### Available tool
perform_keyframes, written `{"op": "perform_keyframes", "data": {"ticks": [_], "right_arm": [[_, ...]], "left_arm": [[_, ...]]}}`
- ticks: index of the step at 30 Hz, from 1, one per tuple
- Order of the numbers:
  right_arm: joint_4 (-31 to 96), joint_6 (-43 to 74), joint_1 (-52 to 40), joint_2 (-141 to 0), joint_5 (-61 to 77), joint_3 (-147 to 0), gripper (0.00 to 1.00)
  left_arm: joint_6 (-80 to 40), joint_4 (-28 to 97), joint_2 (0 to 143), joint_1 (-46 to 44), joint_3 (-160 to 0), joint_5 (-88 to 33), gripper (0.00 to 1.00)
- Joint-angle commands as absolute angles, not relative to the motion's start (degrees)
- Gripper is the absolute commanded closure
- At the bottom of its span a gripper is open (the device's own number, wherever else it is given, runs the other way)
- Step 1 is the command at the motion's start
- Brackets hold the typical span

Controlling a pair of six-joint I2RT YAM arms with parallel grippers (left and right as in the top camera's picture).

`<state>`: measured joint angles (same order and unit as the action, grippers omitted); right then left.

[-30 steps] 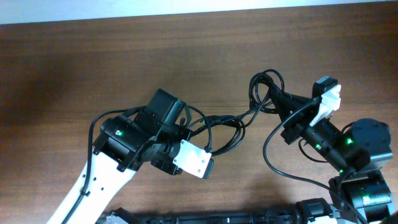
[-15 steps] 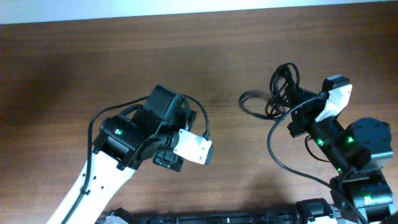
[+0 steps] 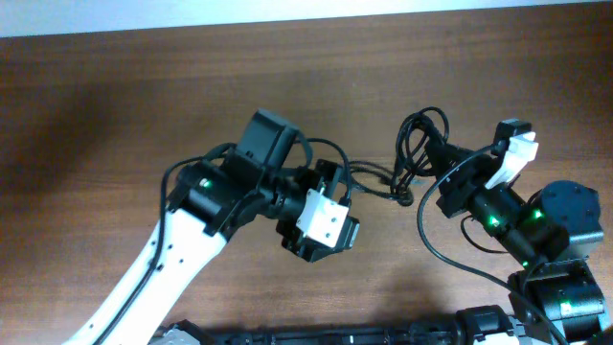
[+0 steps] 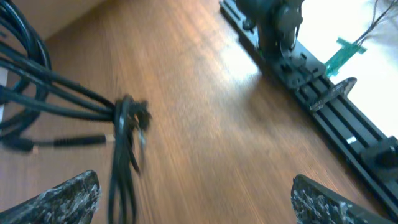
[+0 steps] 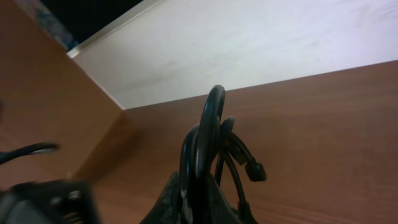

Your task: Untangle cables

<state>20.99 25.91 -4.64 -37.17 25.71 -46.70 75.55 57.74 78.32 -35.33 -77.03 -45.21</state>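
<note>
- Swung right since a second ago: left gripper (image 4: 193, 202), fingers spread wide, empty.
- Clamped tight in right gripper (image 3: 437, 165): thin black looped cables (image 3: 418, 142), at right of brown wooden table (image 3: 144, 96).

I count two grippers of mine, left gripper (image 4: 196, 200) and right gripper (image 3: 436, 172), one tangled bundle of thin black cables (image 3: 418, 144), strand number unclear, one wooden table (image 3: 96, 115).

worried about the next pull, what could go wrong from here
The right claw is shut on several loops of the cables at once; pulling may tighten the tangle instead of freeing a strand.
The left claw is open with the cables off to one side; closing there could miss or grab several strands.
</note>
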Motion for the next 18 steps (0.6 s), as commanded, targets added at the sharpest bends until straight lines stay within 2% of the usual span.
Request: {"op": "perform_keyframes", "data": {"ticks": [1,9,18], "right_arm": [[20.3,28.0,-4.4,-36.3,29.6,-47.9,0.96],[20.3,28.2,-4.4,-36.3,31.1,-47.9,0.96],[20.8,28.2,-4.4,-36.3,31.3,-47.9,0.96]], "left_arm": [[75.0,56.1,81.6,-36.4,-76.6,-50.9,0.02],[75.0,53.4,87.8,-38.4,-76.6,-50.8,0.01],[75.0,56.1,88.8,-38.5,-76.6,-50.9,0.02]]}}
